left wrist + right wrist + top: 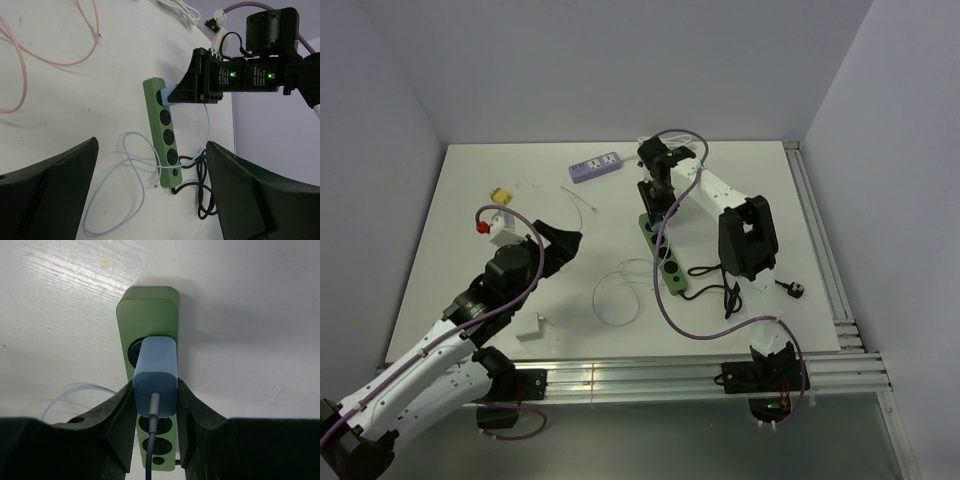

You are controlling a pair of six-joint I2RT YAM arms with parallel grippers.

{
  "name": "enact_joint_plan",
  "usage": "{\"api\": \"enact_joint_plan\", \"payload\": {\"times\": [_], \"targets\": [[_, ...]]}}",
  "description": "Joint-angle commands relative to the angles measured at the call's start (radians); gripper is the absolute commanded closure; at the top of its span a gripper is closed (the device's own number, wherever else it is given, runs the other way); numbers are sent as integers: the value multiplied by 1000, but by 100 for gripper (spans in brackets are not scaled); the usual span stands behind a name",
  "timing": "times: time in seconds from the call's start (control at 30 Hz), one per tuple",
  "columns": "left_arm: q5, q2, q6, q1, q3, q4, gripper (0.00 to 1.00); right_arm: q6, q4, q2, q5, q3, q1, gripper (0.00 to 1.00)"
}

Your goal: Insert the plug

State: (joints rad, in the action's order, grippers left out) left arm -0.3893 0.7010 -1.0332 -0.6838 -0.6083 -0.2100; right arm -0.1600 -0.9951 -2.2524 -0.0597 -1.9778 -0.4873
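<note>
Top view, centre of frame: I see the right gripper [656, 208] pointing down onto the upper end of a long green plastic power strip [670, 266], which lies on the white table [750, 180]. Right wrist view: the two black fingers [120, 410] are clamped on the sides of a light blue rectangular plug [156, 365] with a grey cord leaving its back. The plug stands over the socket nearest the strip's rounded end, in the middle of the frame; I cannot tell how deep its pins sit. Left wrist view: the plug's body meets the strip's face, upper centre. The left gripper [151, 145] hovers with its jaws spread wide, grasping nothing, left of centre in the top view. A thin white cable [620, 292] loops between gripper and strip, and a lilac power strip [596, 165] lies at the upper centre.
</note>
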Motion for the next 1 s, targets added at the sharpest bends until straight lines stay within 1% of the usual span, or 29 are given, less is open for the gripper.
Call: {"api": "enact_joint_plan", "payload": {"times": [0.0, 0.1, 0.23, 0.27, 0.3, 0.33, 0.37, 0.4, 0.43, 0.5, 0.53, 0.6, 0.63, 0.77, 0.83, 0.87, 0.93, 0.97], "targets": [[10, 8, 7, 4, 10, 11, 6, -18, 38, -180, 83, 39, 9, 100], [15, 18, 18, 4, 7, 1, 5, -15, 61, -156, 77, 81, 9, 100], [20, 43, 44, 4, -10, -20, 1, -9, 72, -124, 81, 68, 7, 100], [18, 58, 48, 6, -48, -40, 1, -3, 76, -116, 69, 63, 7, 94], [17, 77, 56, 7, -74, -110, 1, 10, 82, -96, 64, 60, 6, 84], [23, 115, 61, 9, -128, -142, 0, 10, 101, -84, 37, 62, 4, 66], [27, 133, 67, 10, -154, -179, 0, 8, 114, -70, 37, 66, 3, 58], [27, 153, 76, 13, -181, -216, 1, 11, 130, -38, 35, 79, 1, 53], [26, 185, 79, 15, -209, -286, 0, 10, 145, -21, 32, 86, 1, 47], [47, 206, 99, 17, -261, -319, 1, 7, 187, 25, 31, 97, -5, 43], [50, 215, 99, 17, -274, -357, 0, 7, 194, 40, 34, 97, -7, 37], [58, 216, 75, 18, -303, -391, 0, 5, 228, 97, 52, 117, -11, 35], [67, 207, 71, 17, -309, -400, 1, 10, 263, 118, 51, 134, -11, 1], [104, 163, 7, 21, -309, -440, 0, 16, 318, 246, 58, 210, -13, 0], [90, 141, -8, 21, -309, -448, 1, 4, 372, 302, 98, 287, -11, 0], [89, 135, -11, 23, -311, -437, 1, -7, 397, 363, 109, 351, -11, 0], [102, 137, -7, 26, -320, -411, 0, -21, 465, 424, 107, 410, -13, 0], [95, 146, -11, 33, -332, -425, 0, -36, 480, 468, 115, 442, -13, 0]]}}
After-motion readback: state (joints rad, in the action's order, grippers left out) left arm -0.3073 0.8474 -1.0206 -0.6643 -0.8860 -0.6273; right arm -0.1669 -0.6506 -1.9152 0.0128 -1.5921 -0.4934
